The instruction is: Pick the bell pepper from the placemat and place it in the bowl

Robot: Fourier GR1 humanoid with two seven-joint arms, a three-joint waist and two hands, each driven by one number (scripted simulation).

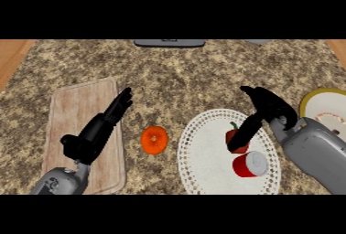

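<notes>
Two hands showing over the speckled bench [202,73]. Right hand [267,107] reaching down onto the white placemat [202,160], thumb touching the red bell pepper [233,137], fingers not curled round it. Left hand [101,128] resting released above the wooden board [74,109]. Bowl [324,98] sitting at right.

Counter [202,77] looking like speckled granite; cutting board [78,119] showing pale wood grain; placemat [202,160] appearing white lacy weave; hands [101,128] looking matt black.
</notes>
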